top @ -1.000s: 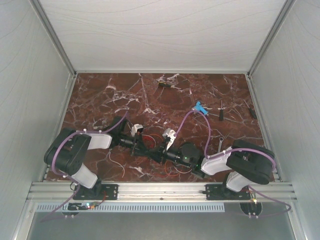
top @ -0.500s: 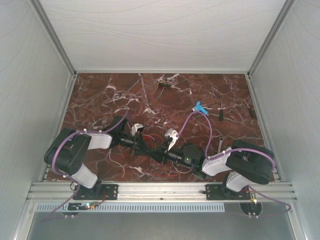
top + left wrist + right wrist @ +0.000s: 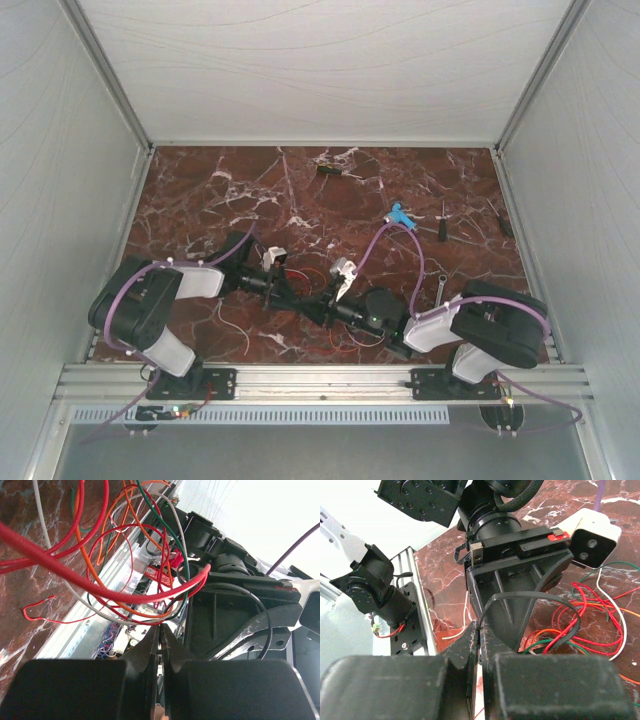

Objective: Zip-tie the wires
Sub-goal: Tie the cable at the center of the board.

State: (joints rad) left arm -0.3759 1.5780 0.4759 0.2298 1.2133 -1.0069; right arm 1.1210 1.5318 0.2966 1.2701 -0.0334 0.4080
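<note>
Pinching shut, my right gripper (image 3: 479,630) clamps one end of the thin black plastic zip tie (image 3: 530,595), which arches toward two o'clock into the loose red, white, orange and green wires (image 3: 576,611). My left gripper (image 3: 161,632) is closed, contents unclear. Strap likely springy, slick: grip near its tail.

The top external camera looks steeply down from above and behind the arm bases, far enough back to take in every edge of the marble table (image 3: 200,190). The left wrist camera sits just behind the left gripper (image 3: 161,639) and faces the right arm and the near edge at very close range. The right wrist camera looks past the right gripper (image 3: 479,630) the opposite way. Both share the wires (image 3: 115,596) and the zip tie (image 3: 535,595).
</note>
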